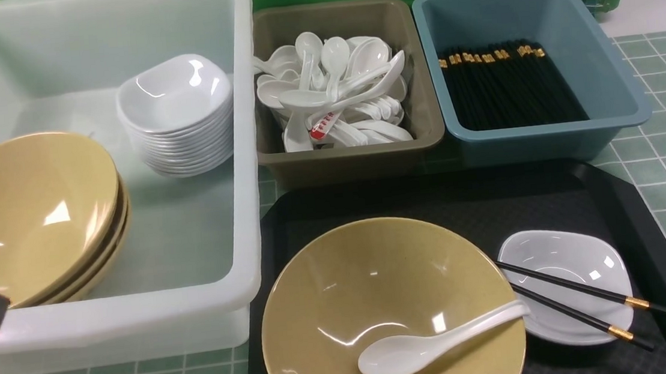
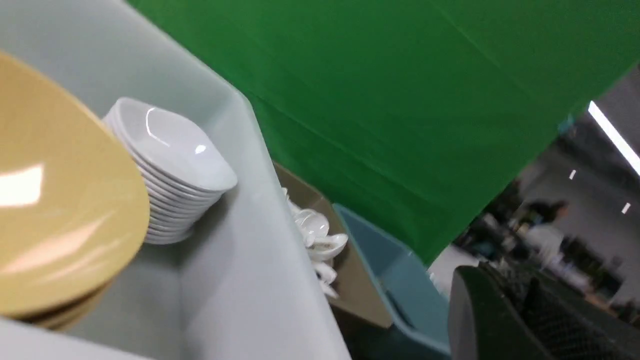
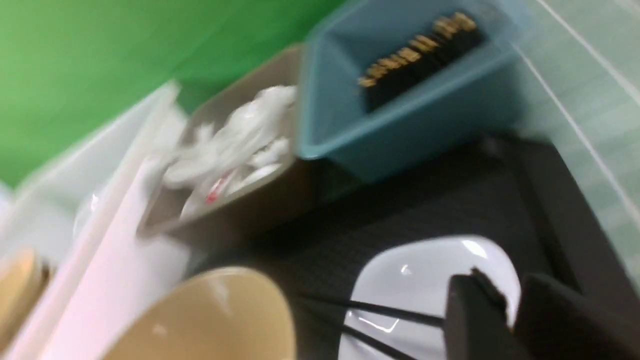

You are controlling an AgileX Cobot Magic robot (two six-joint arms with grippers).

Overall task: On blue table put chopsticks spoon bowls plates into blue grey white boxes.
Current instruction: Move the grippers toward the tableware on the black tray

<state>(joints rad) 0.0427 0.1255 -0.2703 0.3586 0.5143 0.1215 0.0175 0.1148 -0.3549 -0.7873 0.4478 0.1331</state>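
Front view: on the black tray (image 1: 490, 197) I see a bowl (image 1: 378, 291) holding the spoon (image 1: 408, 354), with chopsticks (image 1: 577, 286) lying across the plate (image 1: 556, 252) beside it. Left wrist view: the left end effector (image 2: 505, 300) is pressed together next to the white tub (image 2: 240, 280) and grips nothing. Right wrist view, blurred: the right end effector (image 3: 510, 300) hovers over that plate; it is slightly open.
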